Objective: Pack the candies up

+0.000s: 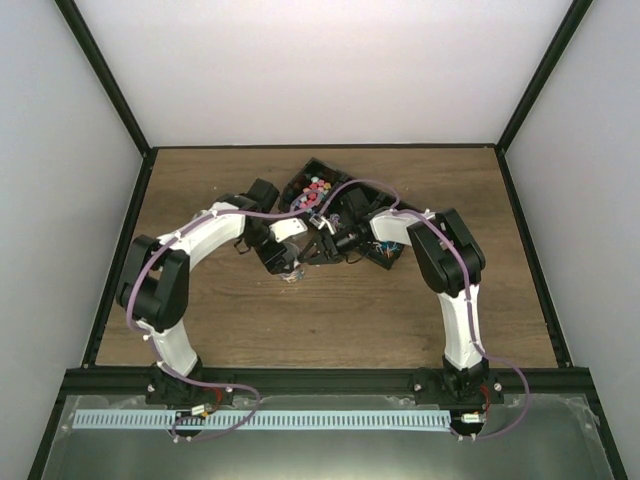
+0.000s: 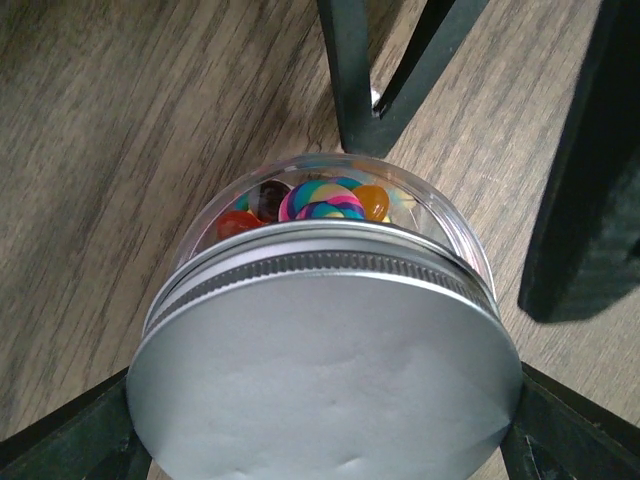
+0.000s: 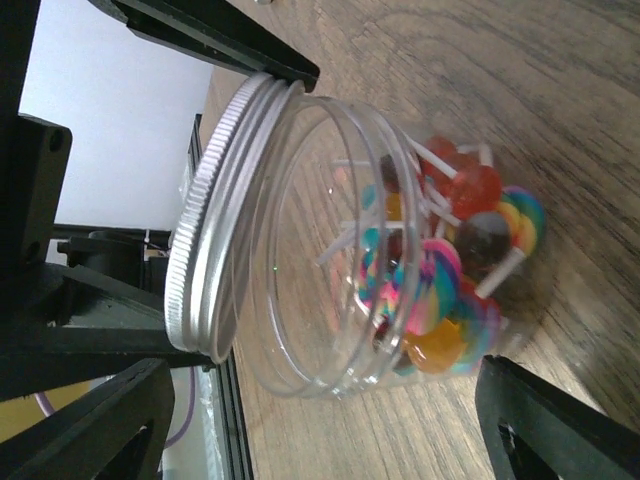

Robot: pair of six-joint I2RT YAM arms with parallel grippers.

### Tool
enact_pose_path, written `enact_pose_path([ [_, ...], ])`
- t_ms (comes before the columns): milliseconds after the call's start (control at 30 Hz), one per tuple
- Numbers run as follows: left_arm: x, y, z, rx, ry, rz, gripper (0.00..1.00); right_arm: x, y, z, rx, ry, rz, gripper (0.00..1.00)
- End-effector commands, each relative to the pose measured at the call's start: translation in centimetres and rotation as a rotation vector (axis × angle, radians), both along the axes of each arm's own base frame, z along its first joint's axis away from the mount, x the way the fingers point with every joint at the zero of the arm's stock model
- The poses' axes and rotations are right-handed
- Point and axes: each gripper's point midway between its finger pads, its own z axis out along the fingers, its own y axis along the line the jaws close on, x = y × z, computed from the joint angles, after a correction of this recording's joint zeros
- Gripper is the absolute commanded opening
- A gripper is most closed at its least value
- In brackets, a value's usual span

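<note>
Where the two arms meet, there is one clear jar [image 3: 330,250], one silver screw lid [image 2: 320,370] on its mouth, and two grippers at it. The left gripper [image 2: 320,435] has its jaws set wide and pinching the lid, one finger against the rim on each side. The right gripper [image 3: 325,378] has its jaws spread, with the jar between them and apart from both fingers. The candies [image 3: 440,270], round lollipops on white sticks in red, orange, pink and swirled colours, are heaped in the jar's base, too tangled to count. Only the right wrist view shows their sticks. The left wrist view shows mostly the lid's flat top over the wooden table [image 2: 120,150]. Only the top view shows one black tray [image 1: 300,178] beyond both jaws, holding loose sweets [image 1: 318,187].
</note>
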Motion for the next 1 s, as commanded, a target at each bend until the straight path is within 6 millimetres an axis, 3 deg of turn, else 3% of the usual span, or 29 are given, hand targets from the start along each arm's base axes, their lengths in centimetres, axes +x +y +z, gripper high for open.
enact_pose_path([
  [0, 0.3, -1.1, -0.1, -0.007, 0.003, -0.011, 0.81, 0.7, 0.8, 1.3, 0.034, -0.021, 0.019, 0.87],
  [67, 0.3, -1.2, -0.2, -0.004, 0.004, -0.013, 0.81, 0.9, 0.9, 1.8, 0.042, -0.029, 0.018, 0.92],
  [200, 0.3, -1.2, -0.4, 0.006, 0.009, -0.017, 0.81, 1.4, 1.1, 2.5, 0.043, -0.051, 0.001, 0.92],
  [433, 0.8, -1.7, -0.3, 0.007, 0.017, -0.009, 0.81, 2.0, 1.4, 1.6, 0.011, -0.013, -0.011, 0.85],
  [600, 0.6, -2.4, -0.5, 0.011, 0.036, -0.02, 0.81, 2.1, 1.4, 1.6, 0.008, -0.013, -0.015, 0.91],
  [833, 0.6, -3.0, -0.6, 0.007, 0.046, -0.012, 0.81, 2.1, 1.5, 1.2, 0.008, 0.005, -0.017, 0.74],
  [967, 0.8, -3.7, -0.7, -0.012, 0.071, 0.018, 0.81, 2.1, 1.3, 0.5, -0.012, 0.017, -0.022, 0.7],
])
